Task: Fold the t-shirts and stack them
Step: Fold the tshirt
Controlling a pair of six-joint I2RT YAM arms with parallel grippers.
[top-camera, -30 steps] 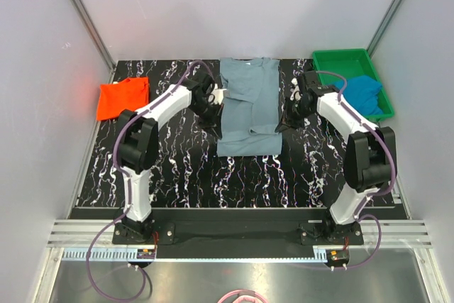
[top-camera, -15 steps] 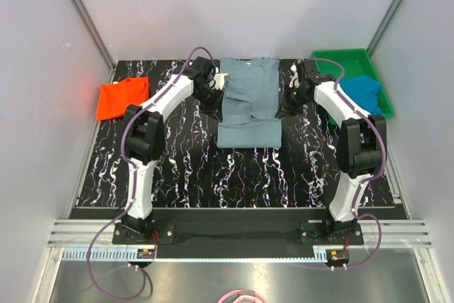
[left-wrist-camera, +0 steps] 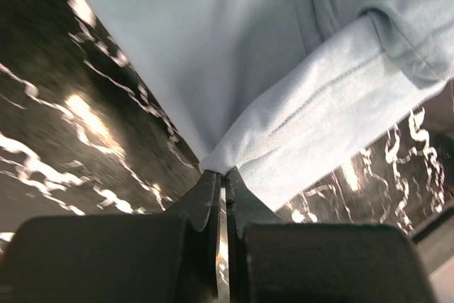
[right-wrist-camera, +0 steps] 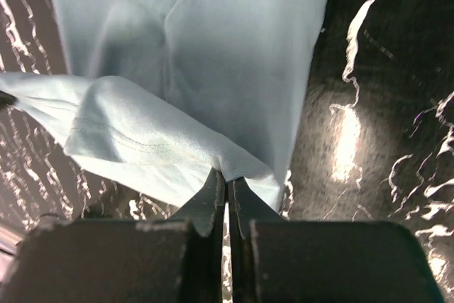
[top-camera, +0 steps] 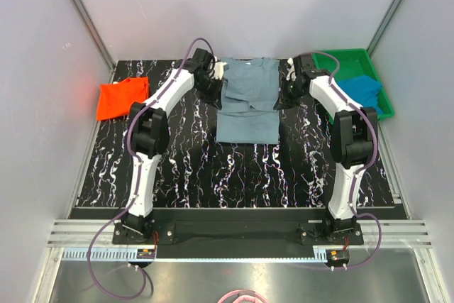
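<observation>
The grey-blue t-shirt [top-camera: 247, 101] lies lengthwise on the black marbled table, folded narrow, collar end at the back. My left gripper [top-camera: 218, 94] is shut on its left edge; the left wrist view shows the cloth [left-wrist-camera: 234, 69] pinched at my fingertips [left-wrist-camera: 223, 172]. My right gripper [top-camera: 281, 101] is shut on the shirt's right edge; the right wrist view shows the cloth [right-wrist-camera: 213, 54] pinched between the jaws [right-wrist-camera: 227, 174]. The orange-red t-shirt [top-camera: 122, 97] lies folded at the far left. The bright blue t-shirt [top-camera: 362, 92] lies in the green tray [top-camera: 340, 57].
The green tray stands at the back right corner, close behind my right arm. Grey walls enclose the table on the left, back and right. The black marbled tabletop [top-camera: 248, 175] shows bare between the shirt and the arm bases.
Both grippers have moved toward the back of the table holding the shirt's side edges. The shirt's near hem has been dragged back with them, so it lies shorter.
</observation>
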